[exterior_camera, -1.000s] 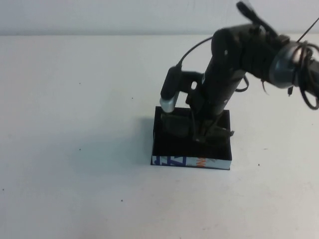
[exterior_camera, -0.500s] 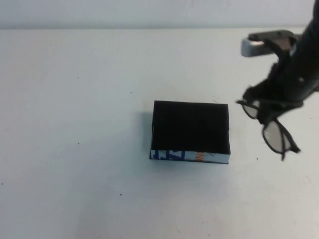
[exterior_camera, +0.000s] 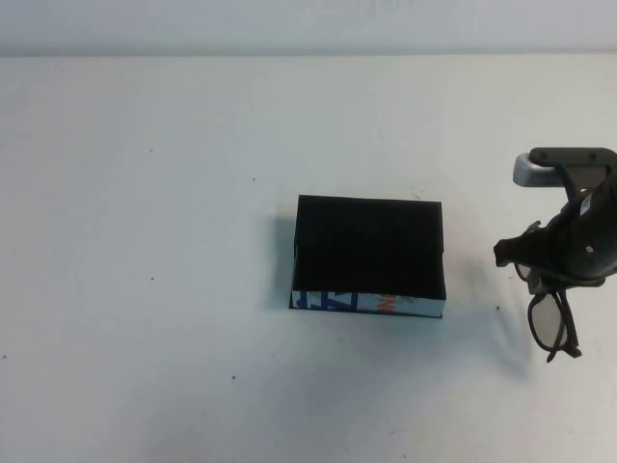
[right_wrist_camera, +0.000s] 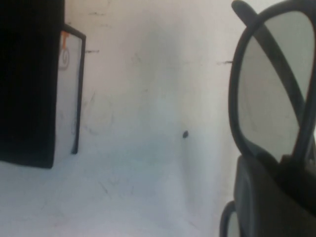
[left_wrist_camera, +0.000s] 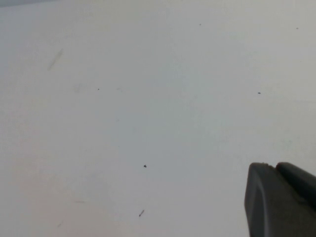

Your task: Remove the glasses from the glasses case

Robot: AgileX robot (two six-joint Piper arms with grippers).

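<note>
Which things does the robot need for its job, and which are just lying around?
For the job:
- glasses, gripped in the right claw, right of the case
- glasses case, mid-table

Not in use:
- left claw, parked above bare table
- white table, nothing else on it

White table (exterior_camera: 145,193), matte, spread wide to the left of the right gripper (exterior_camera: 564,262) and beneath it. Scattered dark specks (exterior_camera: 151,280) far to that gripper's left. Lone dot (exterior_camera: 497,309) just beside it, on its left. Pale grey wall strip (exterior_camera: 289,24) past the table's far edge, well behind the gripper. Near the left gripper (left_wrist_camera: 276,197): same white surface, tiny dark mark (left_wrist_camera: 144,166), short dark fleck (left_wrist_camera: 141,213).
</note>
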